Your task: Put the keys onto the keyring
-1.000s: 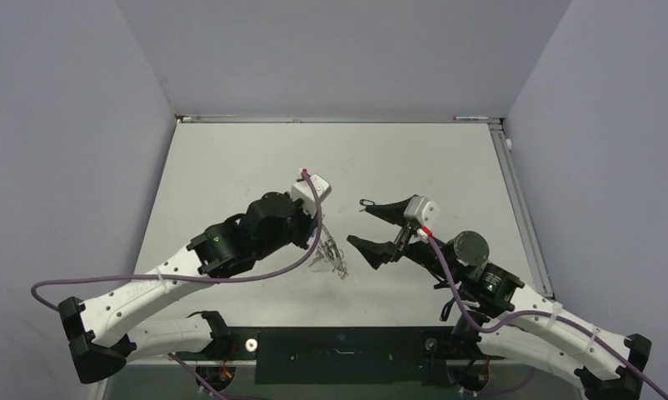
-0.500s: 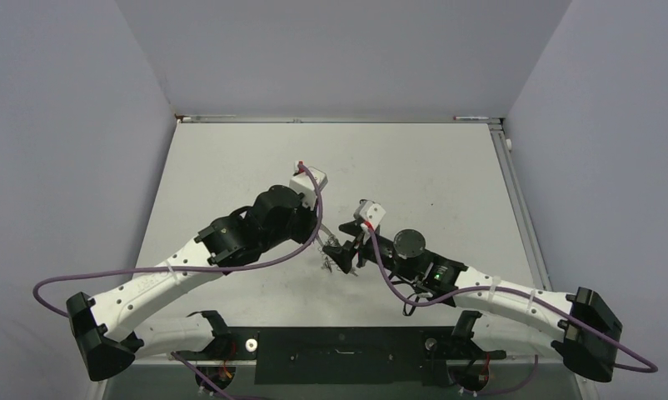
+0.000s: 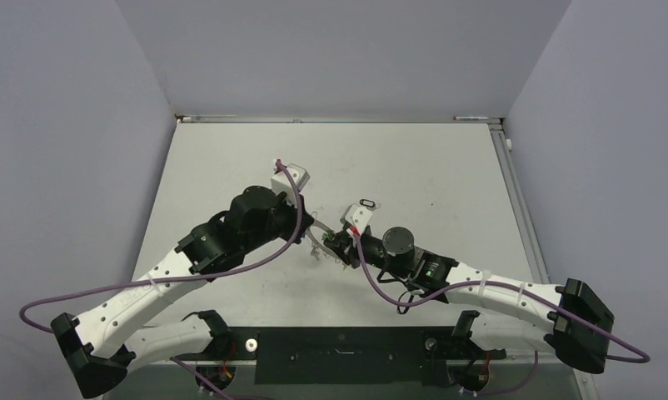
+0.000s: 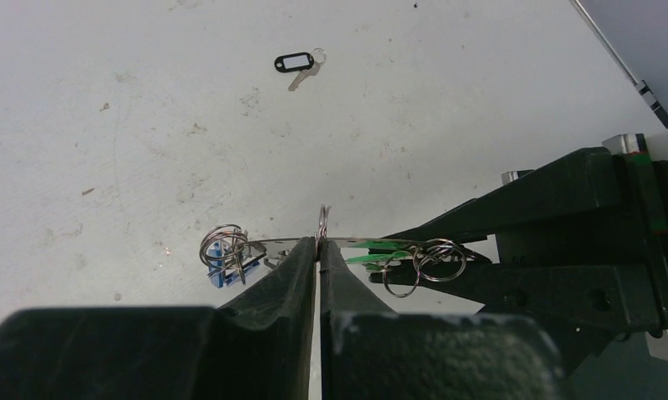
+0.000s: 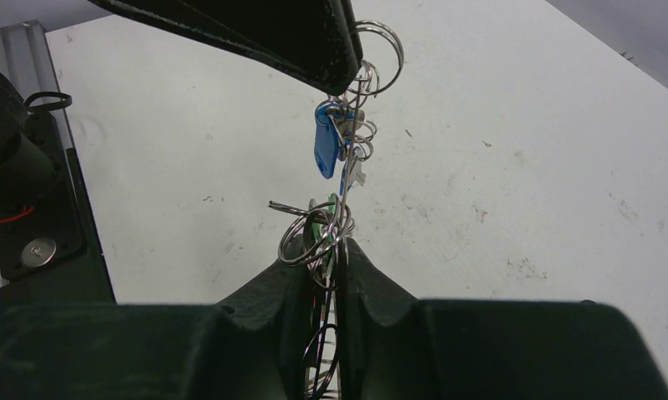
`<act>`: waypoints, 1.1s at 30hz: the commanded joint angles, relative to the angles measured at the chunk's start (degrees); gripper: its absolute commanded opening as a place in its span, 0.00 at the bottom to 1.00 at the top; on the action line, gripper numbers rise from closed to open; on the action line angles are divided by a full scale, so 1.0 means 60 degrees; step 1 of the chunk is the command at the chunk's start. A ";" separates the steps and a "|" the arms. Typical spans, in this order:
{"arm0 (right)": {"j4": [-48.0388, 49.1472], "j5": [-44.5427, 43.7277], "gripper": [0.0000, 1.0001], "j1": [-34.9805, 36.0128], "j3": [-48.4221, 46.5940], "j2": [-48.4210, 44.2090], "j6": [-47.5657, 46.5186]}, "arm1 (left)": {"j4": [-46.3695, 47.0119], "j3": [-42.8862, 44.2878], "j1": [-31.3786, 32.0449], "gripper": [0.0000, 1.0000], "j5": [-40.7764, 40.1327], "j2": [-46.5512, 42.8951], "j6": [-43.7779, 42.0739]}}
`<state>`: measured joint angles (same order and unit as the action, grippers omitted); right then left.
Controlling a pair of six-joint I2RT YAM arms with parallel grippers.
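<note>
keyring [image 4: 276,242]: thin grey metal, seen edge-on, level, off the table [image 4: 147,125], pinched by left gripper [image 4: 318,250] only, between right gripper's slightly open fingers. blue-tagged key [image 5: 324,150] and green-tagged key [image 4: 379,248] hang on it by small split rings [image 4: 441,258]. black-tagged key [image 4: 296,63] lies flat on the table, well apart.

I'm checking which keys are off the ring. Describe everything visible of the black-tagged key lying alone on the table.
The loose key with the black oval plastic tag lies flat on the white table. The tag has a pale label window; a small silver split ring at one end carries a short silver metal key. Only the table touches it; the left claw is clear.
</note>
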<state>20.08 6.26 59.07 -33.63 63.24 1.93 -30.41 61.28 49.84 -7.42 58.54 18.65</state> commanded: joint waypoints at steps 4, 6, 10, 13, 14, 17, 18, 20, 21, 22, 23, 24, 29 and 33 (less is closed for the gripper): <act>-0.0556 0.2102 0.36 0.0001 -0.1082 -0.0857 -0.0408 | 0.2972 -0.1758 -0.0067 0.00 0.1015 -0.1690 -0.0318; -0.0830 0.2276 0.48 0.0011 -0.1278 -0.1121 -0.0400 | 0.3697 -0.2327 -0.0063 0.00 0.1129 -0.2085 -0.0561; -0.1354 0.2099 0.52 -0.0071 -0.1588 -0.1823 -0.0595 | 0.5599 -0.3642 -0.0061 0.00 0.1882 -0.3080 -0.0908; -0.1365 0.2488 0.52 -0.0367 -0.1646 -0.2388 -0.0657 | 0.6843 -0.4425 -0.0069 0.00 0.2366 -0.3764 -0.1016; -0.1302 0.2793 0.52 -0.0532 -0.1646 -0.2525 -0.0615 | 0.7193 -0.4613 -0.0069 0.00 0.2528 -0.3960 -0.1015; -0.1192 0.4260 0.48 -0.1220 -0.1771 -0.2641 -0.0373 | 0.8091 -0.5011 -0.0067 0.00 0.3177 -0.4404 -0.0928; -0.1156 0.4825 0.46 -0.1450 -0.1834 -0.2586 -0.0329 | 0.8343 -0.5111 -0.0074 0.00 0.3369 -0.4532 -0.0879; -0.1034 0.5756 0.43 -0.1775 -0.1942 -0.2460 0.0008 | 0.8786 -0.5291 -0.0073 0.00 0.3658 -0.4788 -0.0784; -0.0931 0.6155 0.43 -0.1876 -0.1984 -0.2411 0.0138 | 0.8980 -0.5366 -0.0075 0.00 0.3790 -0.4903 -0.0731; -0.0799 0.6494 0.42 -0.1946 -0.2015 -0.2336 0.0266 | 0.9181 -0.5445 -0.0075 0.00 0.3890 -0.5060 -0.0659; -0.0669 0.6787 0.41 -0.1980 -0.2046 -0.2279 0.0379 | 0.9373 -0.5519 -0.0075 0.00 0.3967 -0.5157 -0.0582; -0.0488 0.7100 0.40 -0.1984 -0.2075 -0.2220 0.0511 | 0.9564 -0.5588 -0.0070 0.00 0.4041 -0.5225 -0.0525; 0.0662 0.8089 0.39 -0.1969 -0.2188 -0.1858 0.1502 | 1.0495 -0.5874 -0.0067 0.00 0.4240 -0.5323 -0.0104; 0.1634 0.8206 0.37 -0.1895 -0.2109 -0.1649 0.2064 | 1.1128 -0.6062 -0.0062 0.00 0.4273 -0.5202 0.0130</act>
<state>19.18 50.35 47.33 -43.83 52.60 9.65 26.17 25.17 49.45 16.78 27.05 16.80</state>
